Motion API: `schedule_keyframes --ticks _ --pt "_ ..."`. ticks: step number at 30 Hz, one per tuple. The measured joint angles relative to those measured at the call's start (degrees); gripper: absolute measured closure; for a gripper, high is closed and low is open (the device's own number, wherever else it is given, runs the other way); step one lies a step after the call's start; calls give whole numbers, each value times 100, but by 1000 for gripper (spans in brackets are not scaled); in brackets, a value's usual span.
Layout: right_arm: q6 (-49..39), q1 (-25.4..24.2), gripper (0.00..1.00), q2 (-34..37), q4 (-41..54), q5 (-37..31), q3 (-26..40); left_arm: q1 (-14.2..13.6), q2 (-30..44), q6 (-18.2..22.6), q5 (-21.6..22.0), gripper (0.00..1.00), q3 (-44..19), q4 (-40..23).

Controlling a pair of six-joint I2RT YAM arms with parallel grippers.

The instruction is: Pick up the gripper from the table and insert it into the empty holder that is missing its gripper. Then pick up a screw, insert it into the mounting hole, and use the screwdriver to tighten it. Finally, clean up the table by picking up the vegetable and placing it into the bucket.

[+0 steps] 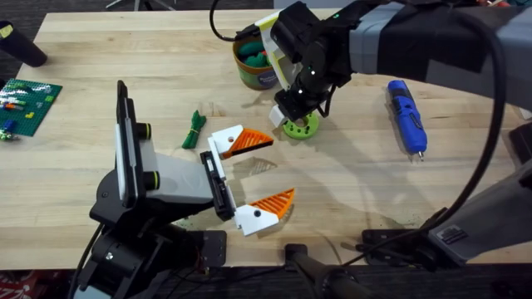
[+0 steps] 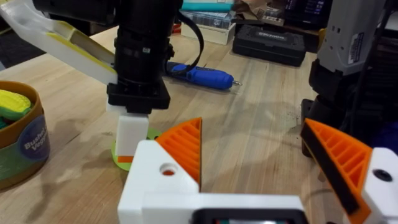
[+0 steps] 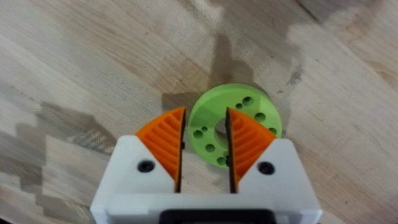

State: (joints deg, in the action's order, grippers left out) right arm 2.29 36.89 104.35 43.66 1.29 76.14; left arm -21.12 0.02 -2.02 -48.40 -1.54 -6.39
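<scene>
left hand (image 1: 264,178) spread wide, right hand (image 3: 205,144) straddling green disc (image 3: 239,121)

Bucket (image 2: 18,140) cut off by edge.

Partly readable white lettering on the blue label of the bucket (image 2: 17,144), seen in the left wrist view: something like "Bush" on the upper line, then "Veg" on the line below, both cut off by the can's curve. Same label in the overhead view too small to read. Pale label with dark print on the grey arm housing (image 2: 352,38) at the far side of the left wrist view, too blurred to make out. No legible markings on the screwdriver (image 1: 407,115), the lime-green disc (image 3: 235,124), or the white and orange fingers.
</scene>
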Motion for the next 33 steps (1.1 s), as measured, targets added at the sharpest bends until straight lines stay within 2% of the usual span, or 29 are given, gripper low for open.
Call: schedule_keyframes --ticks 11,27,30,33 --pt "50 -1 623 -75 76 1 7 0 1 2 0 15 0 -2" --pt "605 -9 623 -1484 1657 -383 82 0 1 2 2 15 0 -2" --pt "749 -13 623 -1692 1602 -504 -138 0 1 2 2 15 0 -2" --pt "888 -21 623 -1842 1106 -557 -579 0 1 2 2 15 0 -2"
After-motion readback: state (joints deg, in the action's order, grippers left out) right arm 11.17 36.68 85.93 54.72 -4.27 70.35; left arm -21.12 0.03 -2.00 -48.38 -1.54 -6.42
